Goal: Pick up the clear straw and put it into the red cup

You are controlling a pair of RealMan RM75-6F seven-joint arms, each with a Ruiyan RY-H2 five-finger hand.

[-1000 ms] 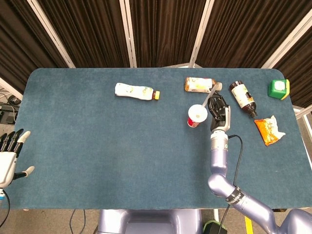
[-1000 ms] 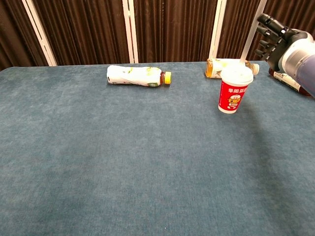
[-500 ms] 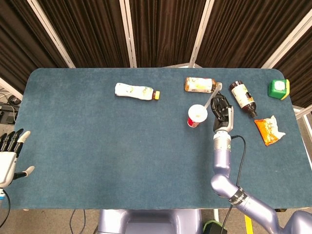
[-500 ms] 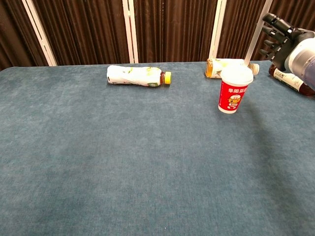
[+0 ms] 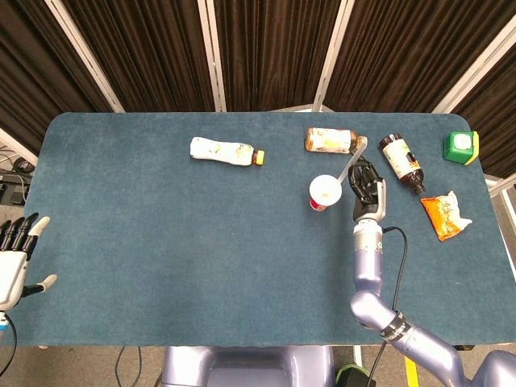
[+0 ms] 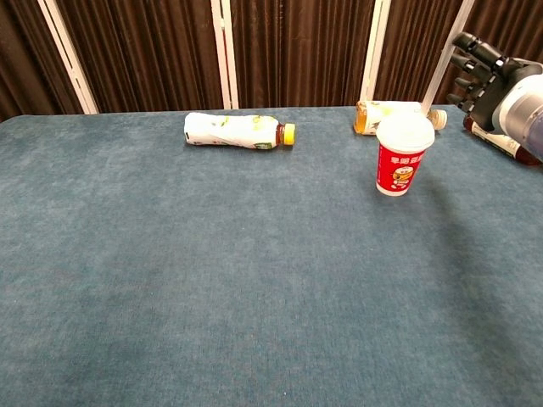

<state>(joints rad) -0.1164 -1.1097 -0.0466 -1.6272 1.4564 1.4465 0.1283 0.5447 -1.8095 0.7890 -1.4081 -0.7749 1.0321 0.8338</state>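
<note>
Though unseen from the chest, left robot hand (image 5: 16, 258) spread, empty; right robot hand (image 5: 367, 181) pinching clear straw (image 5: 348, 161).

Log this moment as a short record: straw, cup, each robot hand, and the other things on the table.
straw: clear, held by right robot hand, slanting toward cup
cup: red, upright, white lid on
right robot hand: right of cup, above table
left robot hand: over table's left edge, fingers apart, holding nothing
others: white bottle, orange bottle, dark bottle, snack bag, green box
</note>
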